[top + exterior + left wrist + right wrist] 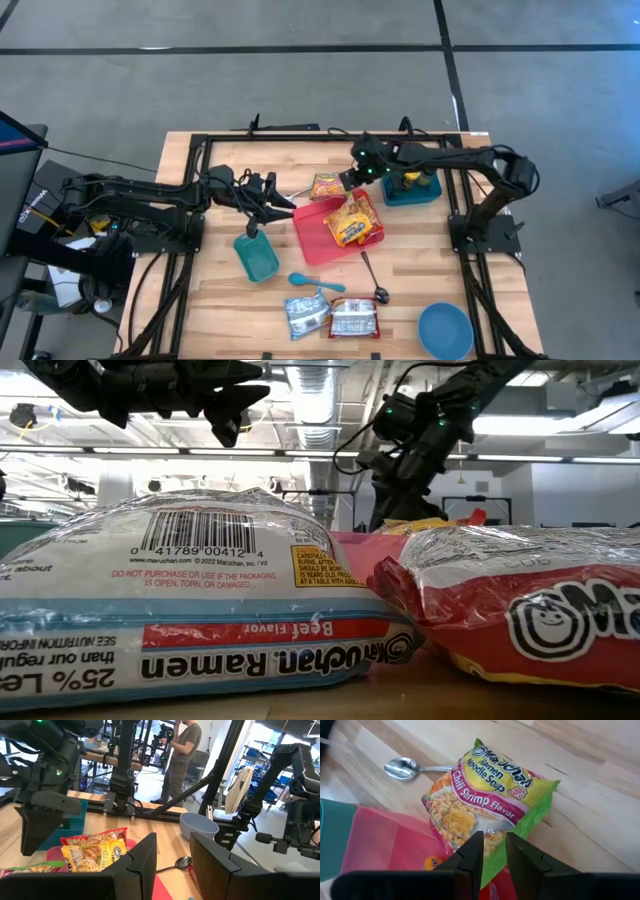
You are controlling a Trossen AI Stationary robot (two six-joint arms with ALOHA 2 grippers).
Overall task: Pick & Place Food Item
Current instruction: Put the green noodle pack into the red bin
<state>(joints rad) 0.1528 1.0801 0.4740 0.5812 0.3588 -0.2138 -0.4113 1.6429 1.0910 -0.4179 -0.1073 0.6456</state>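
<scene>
Near the middle of the wooden table (210, 300), toward its far edge, the red tray (318, 235) carries a yellow ramen pack (352, 222), and the green chili shrimp ramen pack (490, 805) lies partly over the tray's far rim. The right gripper (493, 851) hangs just above that pack's near end, fingers a narrow gap apart, gripping nothing. The left gripper (172, 857), also slightly parted and empty, hovers beside the tray above the teal bin (256, 256).

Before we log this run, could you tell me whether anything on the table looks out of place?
The Chili Shrimp ramen packet lies half over the edge of the pink tray, part on the wood, beneath the right gripper. Nothing looks spilled or torn.
</scene>
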